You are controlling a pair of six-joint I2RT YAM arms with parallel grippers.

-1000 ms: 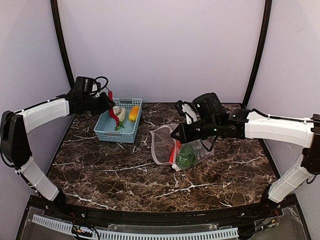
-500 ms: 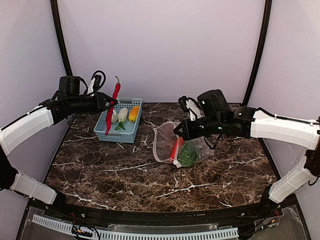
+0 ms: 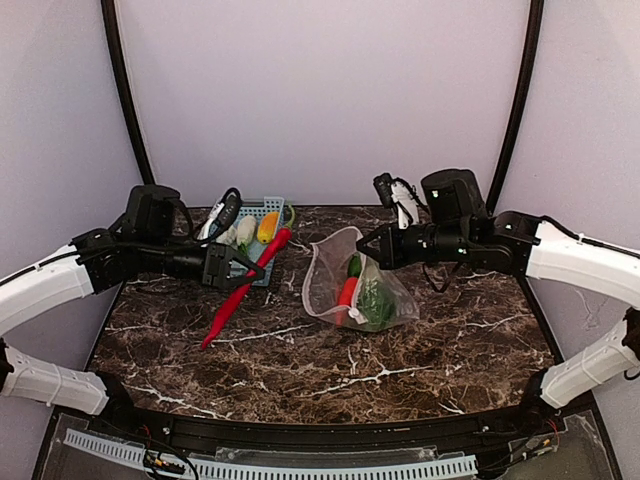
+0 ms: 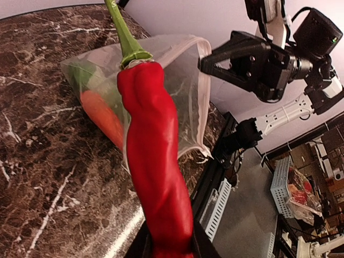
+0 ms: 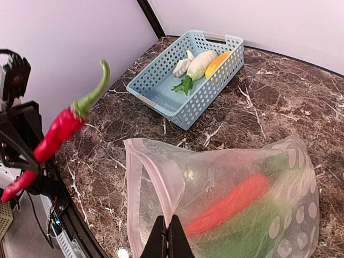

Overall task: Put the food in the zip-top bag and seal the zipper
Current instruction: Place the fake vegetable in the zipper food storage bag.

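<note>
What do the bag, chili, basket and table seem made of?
The bag is thin clear plastic film, glossy: contents show through and it sags. The chili is probably moulded plastic or rubber, smooth with a soft sheen. The basket looks like rigid light-blue plastic, matte, with lattice holes. The table has a dark marble-look top, white-veined; stone or laminate, I cannot tell.

A robotics lab test cell, not a home or kitchen: two white-and-black arms, the left arm [image 3: 45, 285] and the right arm [image 3: 590, 262], stand mounted at the near edge of a dark marble-patterned desk [image 3: 400, 370]. Beyond the left fingers [image 3: 240, 266] and right fingers [image 3: 378, 246] rise plain lilac panels [image 3: 320, 100] and black poles [image 3: 127, 100]. Along the desk's near edge runs a slotted cable duct [image 3: 300, 467] with loose wires; past the desk's edge lies a cluttered floor with a pale crate [image 4: 282, 185]
</note>
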